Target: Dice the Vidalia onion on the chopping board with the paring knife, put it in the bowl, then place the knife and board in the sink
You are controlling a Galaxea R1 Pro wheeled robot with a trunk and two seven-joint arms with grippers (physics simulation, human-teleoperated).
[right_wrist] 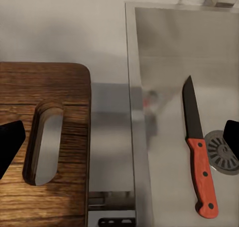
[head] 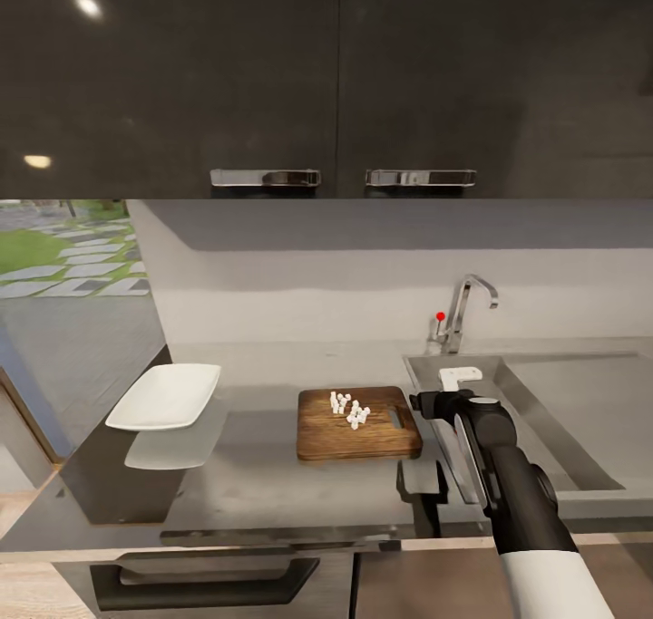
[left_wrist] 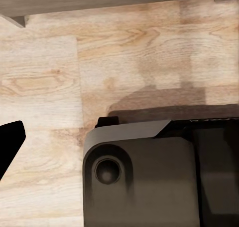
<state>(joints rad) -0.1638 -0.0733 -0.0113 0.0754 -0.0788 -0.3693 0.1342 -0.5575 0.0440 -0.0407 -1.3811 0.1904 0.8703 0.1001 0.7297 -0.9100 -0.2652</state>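
The paring knife (right_wrist: pixel 200 154) already lay in the sink (head: pixel 580 420), beside the drain. The diced onion (head: pixel 349 410) was seen heaped on the chopping board (head: pixel 357 422), left of the sink on the table (head: pixel 245 483); the bowl (head: pixel 165 396) further left stood empty. The right claw (right_wrist: pixel 119 137) was spread wide, grasping nothing, above the board's slotted end; the left claw's (left_wrist: pixel 10 144) state could not be told. Transfer of the dice seemed called for next.

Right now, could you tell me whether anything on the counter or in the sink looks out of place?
Yes. The paring knife already lies flat in the sink beside the drain, while the diced onion sits in a heap on the chopping board. The bowl looks empty. The knife went in before the onion was moved.
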